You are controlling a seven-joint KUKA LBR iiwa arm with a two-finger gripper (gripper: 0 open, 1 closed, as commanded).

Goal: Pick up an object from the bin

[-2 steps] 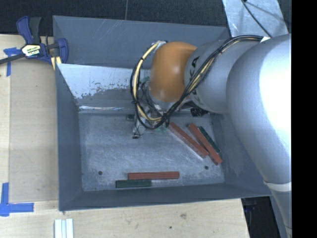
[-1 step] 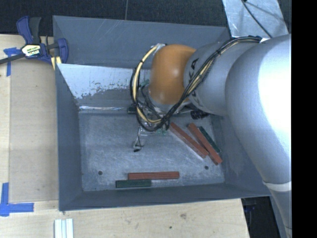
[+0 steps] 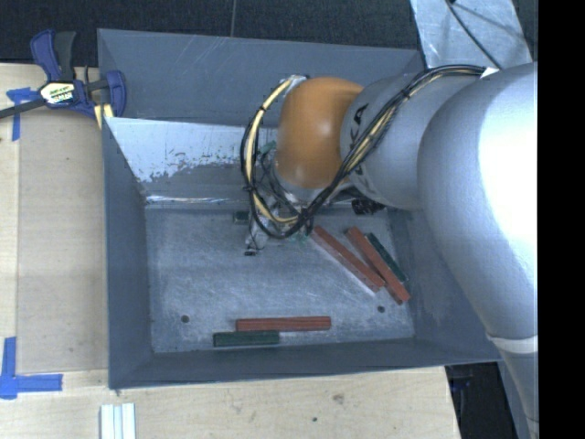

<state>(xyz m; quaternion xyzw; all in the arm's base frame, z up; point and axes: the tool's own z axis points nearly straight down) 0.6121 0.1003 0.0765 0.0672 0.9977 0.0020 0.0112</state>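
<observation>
The arm point(image 3: 475, 181) is recorded entering from the right and covering the right rear of the grey bin point(image 3: 128, 263), whose floor is largely bare. The orange wrist cover point(image 3: 315, 131), looped with cables, is held over the rear middle of the floor. Below it the gripper point(image 3: 251, 238) is made out as a small dark tip low over bare floor. Whether it is open or closed cannot be told, and nothing is seen held in it. Just to its right a diagonal cluster is noted: two red-brown sticks point(image 3: 352, 262) side by side, with a dark green stick point(image 3: 388, 263) along their far edge. Well apart, by the front wall, a red-brown bar point(image 3: 283, 324) lies flat with a dark green bar point(image 3: 245, 339) just in front of it. Judgement: positioning is in hand and no pick has been made. A single stick should be chosen, preferably the outermost of the cluster. The closing direction should be set across its width and the descent centred on its length, so that neighbours are not dragged along.
</observation>
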